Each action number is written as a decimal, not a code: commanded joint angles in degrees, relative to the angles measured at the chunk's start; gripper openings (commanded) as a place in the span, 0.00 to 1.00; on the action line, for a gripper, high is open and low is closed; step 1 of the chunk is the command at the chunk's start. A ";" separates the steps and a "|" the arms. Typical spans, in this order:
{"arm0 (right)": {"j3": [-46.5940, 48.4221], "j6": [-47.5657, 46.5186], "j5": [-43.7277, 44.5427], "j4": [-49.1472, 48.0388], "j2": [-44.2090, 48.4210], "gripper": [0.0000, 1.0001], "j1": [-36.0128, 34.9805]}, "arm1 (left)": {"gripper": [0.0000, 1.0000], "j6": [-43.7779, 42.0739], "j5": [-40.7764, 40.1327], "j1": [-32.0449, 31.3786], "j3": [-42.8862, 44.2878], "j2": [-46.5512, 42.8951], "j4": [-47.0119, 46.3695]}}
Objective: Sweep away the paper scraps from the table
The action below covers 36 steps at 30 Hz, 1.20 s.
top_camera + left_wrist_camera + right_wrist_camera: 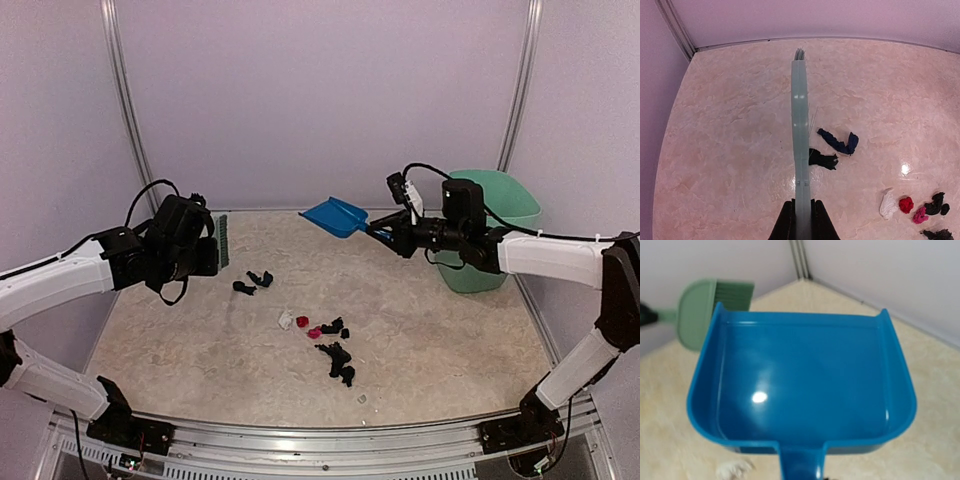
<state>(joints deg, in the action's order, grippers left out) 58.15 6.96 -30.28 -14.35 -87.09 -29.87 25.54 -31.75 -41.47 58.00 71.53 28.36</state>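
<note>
Paper scraps lie on the beige table [450, 330]: two black ones [252, 282] left of centre, a white one [286, 320], pink-red ones [306, 326] and several black ones [338, 358] in the middle. My left gripper [205, 250] is shut on the green hand brush [222, 240], held above the table left of the scraps; in the left wrist view the brush [800, 130] runs upward from my gripper [801, 220], beside two dark scraps [832, 147]. My right gripper [392, 236] is shut on the handle of the blue dustpan [336, 216], held in the air and empty [800, 385].
A tall mint-green bin [492, 228] stands at the right, behind my right arm. White walls with metal corner posts close the back and sides. A metal rail [320, 440] runs along the table's near edge.
</note>
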 commanded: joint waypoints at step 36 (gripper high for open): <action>18.44 -31.66 7.53 20.44 -27.34 0.00 -6.77 | 0.00 0.13 7.55 6.21 6.25 18.75 3.59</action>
<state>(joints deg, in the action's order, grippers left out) 72.95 -21.80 -21.61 3.70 -111.48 -36.27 27.94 -26.33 -36.05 62.15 88.44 33.54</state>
